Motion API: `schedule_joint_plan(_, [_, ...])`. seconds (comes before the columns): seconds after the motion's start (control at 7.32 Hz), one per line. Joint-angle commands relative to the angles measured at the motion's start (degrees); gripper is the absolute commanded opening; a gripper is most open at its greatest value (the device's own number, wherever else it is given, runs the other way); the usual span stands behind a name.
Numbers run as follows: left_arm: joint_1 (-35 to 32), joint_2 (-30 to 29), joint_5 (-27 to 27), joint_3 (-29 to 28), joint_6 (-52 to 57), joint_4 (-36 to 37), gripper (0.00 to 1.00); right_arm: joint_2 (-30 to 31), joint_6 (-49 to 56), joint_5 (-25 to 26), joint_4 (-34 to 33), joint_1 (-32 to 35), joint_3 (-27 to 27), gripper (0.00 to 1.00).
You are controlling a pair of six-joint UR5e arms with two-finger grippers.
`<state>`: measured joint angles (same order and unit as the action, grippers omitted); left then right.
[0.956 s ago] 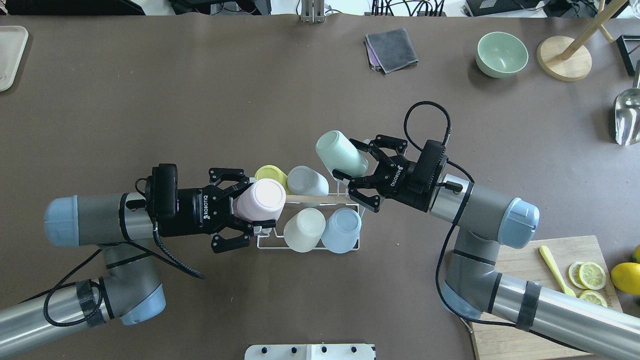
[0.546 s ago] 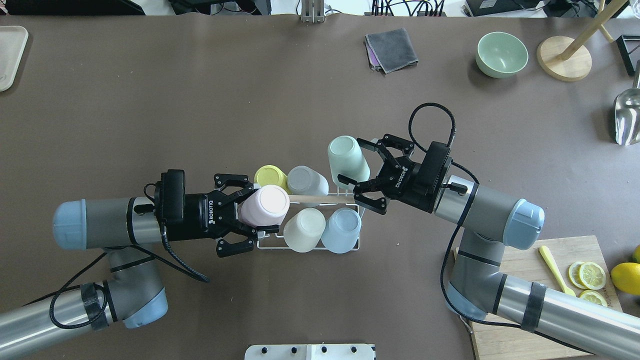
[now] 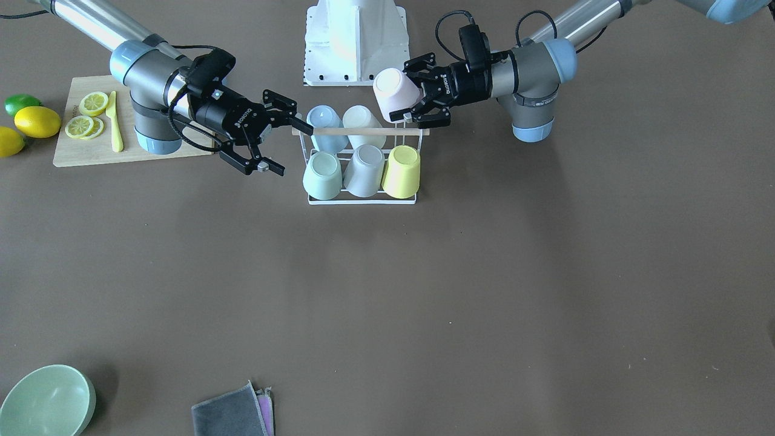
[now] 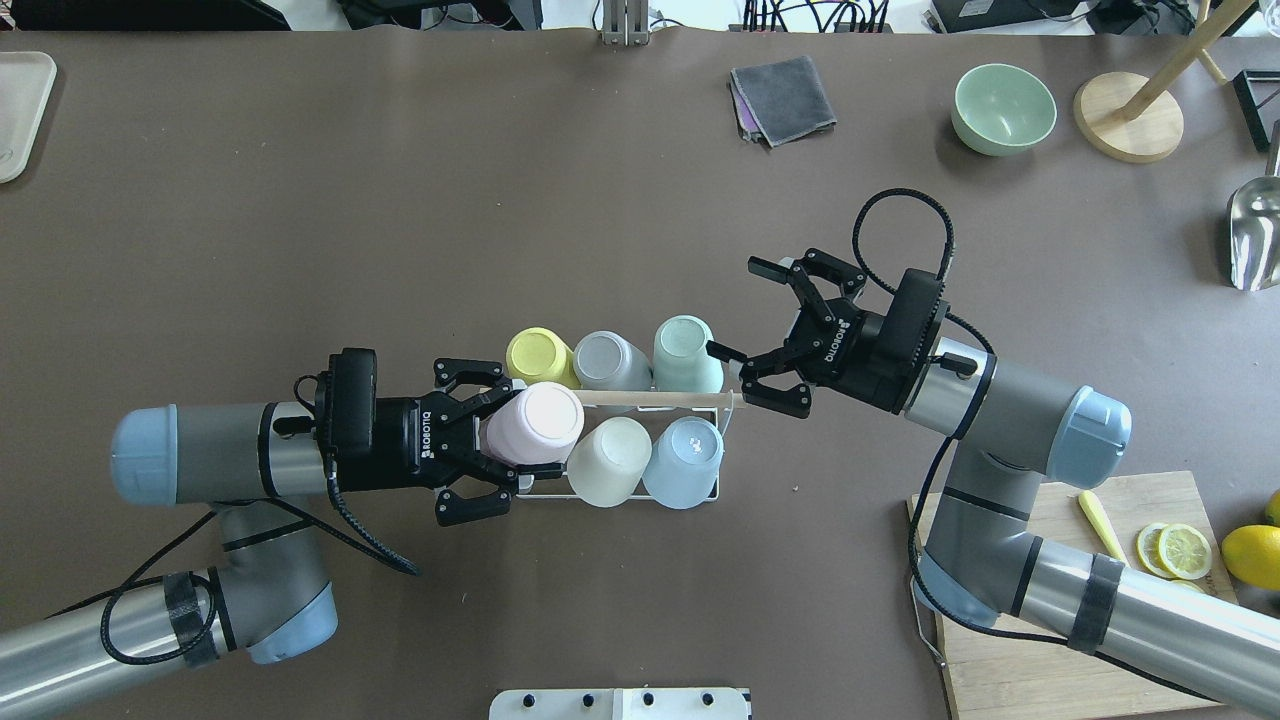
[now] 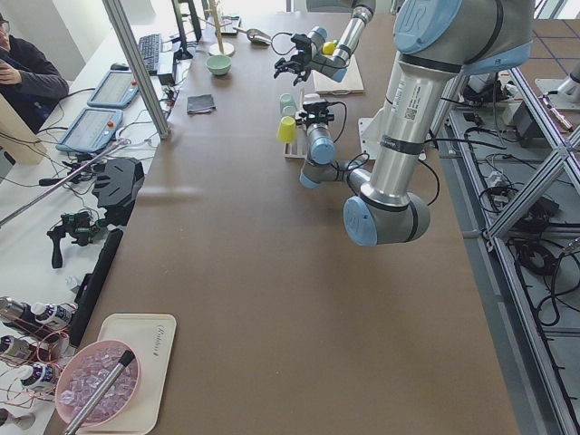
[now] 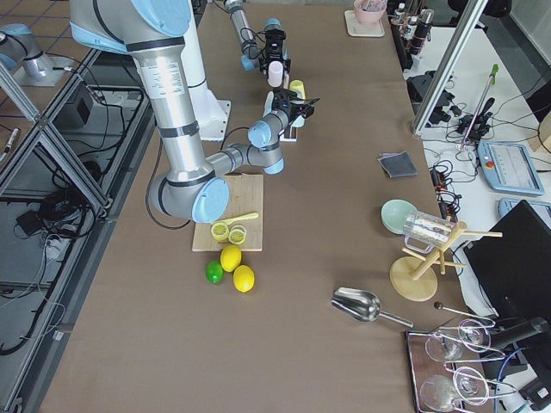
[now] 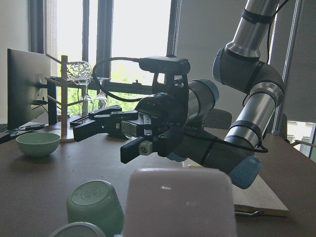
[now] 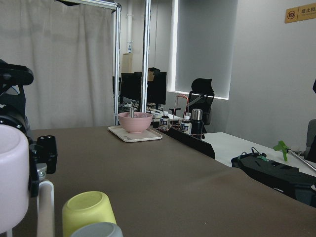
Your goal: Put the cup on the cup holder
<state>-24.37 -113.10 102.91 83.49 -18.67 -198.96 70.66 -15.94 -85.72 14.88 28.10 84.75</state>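
So the left gripper (image 4: 512, 435) is clamped on the pale pink plastic cup (image 4: 540, 422). The cup is bottom up and tipped a bit, at the left end of the near row of the small white wire cup holder with the light wooden rod across its top (image 4: 655, 398). From the front-facing camera the pink cup looks raised above the other cups, and I can't tell if it's touching a prong. The other five spots are filled, all upside down. The far row has a yellow cup (image 4: 535, 355), a grey cup (image 4: 608, 360) and a mint green cup (image 4: 688, 352). The near row has a cream cup (image 4: 610, 460) and a light blue cup (image 4: 685, 458) next to the pink one. The right gripper (image 4: 740, 312) has its jaws spread wide with nothing in them (it sits just beside the mint cup at the rack's right end, lower finger near the tip of the rod). Well off to the right there's a wooden cutting board (image 4: 1040, 640) with lemon slices (image 4: 1180, 550). A pale green bowl (image 4: 1003, 108) and a folded grey cloth (image 4: 783, 98) sit at the far side of the table.
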Motion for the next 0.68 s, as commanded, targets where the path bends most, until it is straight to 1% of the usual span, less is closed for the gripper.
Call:
schedule_joint_plan(0.0, [0.02,0.16,0.1,0.18,-0.05,-0.11,0.0,3.23,-0.67,-10.09,-1.16,6.22,0.59,1.0])
schedule_joint_plan(0.14, [0.02,0.25,0.1,0.18,0.12,-0.11,0.61,4.3,-0.67,-21.22,-4.91,12.53,0.42,1.0])
schedule_joint_plan(0.27, [0.11,0.17,0.1,0.36,0.21,-0.2,0.99,5.27,-0.67,-33.95,-9.3,19.55,-0.45,1.0])
schedule_joint_plan(0.41, [0.11,0.08,0.1,0.36,0.13,-0.2,0.99,6.49,-0.67,-42.6,-14.48,25.02,-0.72,1.0])
schedule_joint_plan(0.55, [0.11,0.08,0.01,0.36,0.04,-0.2,0.99,8.16,-0.67,-49.65,-20.88,29.25,-0.81,1.0])
